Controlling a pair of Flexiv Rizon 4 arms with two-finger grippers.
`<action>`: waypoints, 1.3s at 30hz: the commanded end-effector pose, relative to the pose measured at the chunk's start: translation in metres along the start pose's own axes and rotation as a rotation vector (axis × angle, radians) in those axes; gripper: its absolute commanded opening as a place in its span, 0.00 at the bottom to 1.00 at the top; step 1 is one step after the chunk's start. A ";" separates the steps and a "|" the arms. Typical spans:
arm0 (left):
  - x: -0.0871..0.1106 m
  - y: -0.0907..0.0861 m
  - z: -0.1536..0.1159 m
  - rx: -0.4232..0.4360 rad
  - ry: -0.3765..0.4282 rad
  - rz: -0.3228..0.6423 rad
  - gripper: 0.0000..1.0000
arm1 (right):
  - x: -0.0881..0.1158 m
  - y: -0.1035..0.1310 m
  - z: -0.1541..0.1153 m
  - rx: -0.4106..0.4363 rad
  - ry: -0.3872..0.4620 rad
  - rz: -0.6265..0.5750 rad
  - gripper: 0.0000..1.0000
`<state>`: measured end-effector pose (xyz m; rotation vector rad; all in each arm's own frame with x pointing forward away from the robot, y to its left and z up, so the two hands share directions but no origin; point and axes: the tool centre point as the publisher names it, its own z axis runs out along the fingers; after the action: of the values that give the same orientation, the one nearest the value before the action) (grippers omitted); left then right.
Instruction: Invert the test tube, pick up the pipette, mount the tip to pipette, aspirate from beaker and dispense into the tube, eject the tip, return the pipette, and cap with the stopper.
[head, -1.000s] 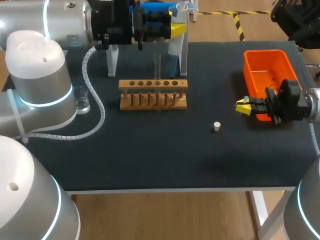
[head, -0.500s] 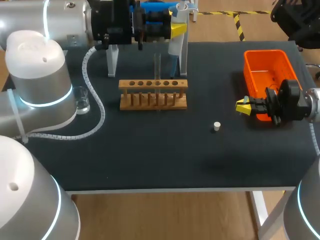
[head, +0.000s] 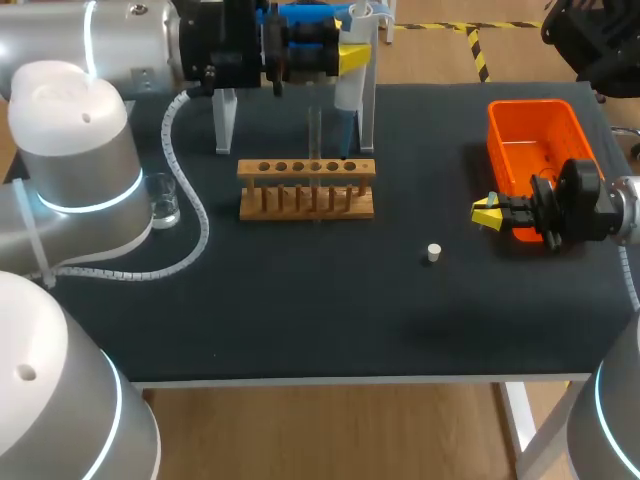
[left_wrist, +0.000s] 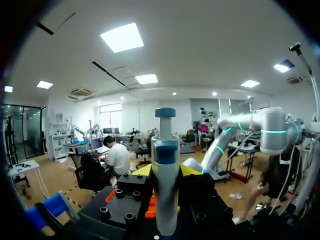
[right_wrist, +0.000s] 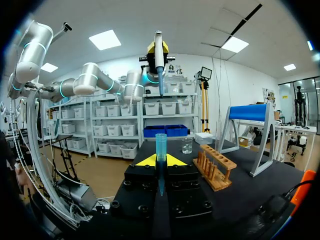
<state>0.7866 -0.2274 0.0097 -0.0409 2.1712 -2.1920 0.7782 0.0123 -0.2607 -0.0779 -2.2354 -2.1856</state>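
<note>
1. Gripping the pipette (head: 350, 90) from 2 sides, the left gripper (left_wrist: 165, 171) has its 2 yellow fingers closed narrowly on the white body, with the blue plunger cap pointing up.
2. The pipette hangs high over the table (head: 300, 320) at its 12 o'clock edge, seen from the head view. It is just beside the right-hand leg of the pipette stand (head: 225, 120), with its narrow end downward.
3. The right gripper (head: 487, 213) sits low at the table's 3 o'clock. Its 2 yellow fingers are nearly together, pinching a translucent blue pipette tip (right_wrist: 160, 145) that stands upright between them.
4. The orange bin (head: 535, 150) lies at the table's 2 o'clock. The right gripper is just beside the bin's 7 o'clock corner, fingers pointing toward 9 o'clock.
5. The wooden rack (head: 306, 190) stands at 11 o'clock from the table's middle, with 1 row of holes along its top.
6. The test tube (head: 314, 125) stands upright in 1 of the rack's middle holes. I cannot tell which end is up.
7. The beaker (head: 163, 205), clear glass, stands at the table's 9 o'clock, well apart from the rack and close beside the left arm's white base.
8. The white stopper (head: 433, 252) rests on the table at 4 o'clock from the rack, between the rack and the right gripper, touching neither.
</note>
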 end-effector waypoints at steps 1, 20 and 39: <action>0.000 -0.002 -0.002 -0.008 -0.003 -0.009 0.00 | 0.001 0.000 0.001 0.001 -0.005 -0.001 0.00; -0.001 -0.004 -0.003 0.007 -0.010 -0.049 0.00 | 0.001 0.000 0.001 0.001 -0.005 -0.001 0.00; 0.000 -0.004 -0.003 0.010 -0.008 -0.048 0.00 | -0.004 -0.001 0.024 0.066 -0.006 -0.020 0.00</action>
<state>0.7870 -0.2263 0.0136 -0.1042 2.1757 -2.2232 0.7819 0.0273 -0.2653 -0.0549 -2.3044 -2.1311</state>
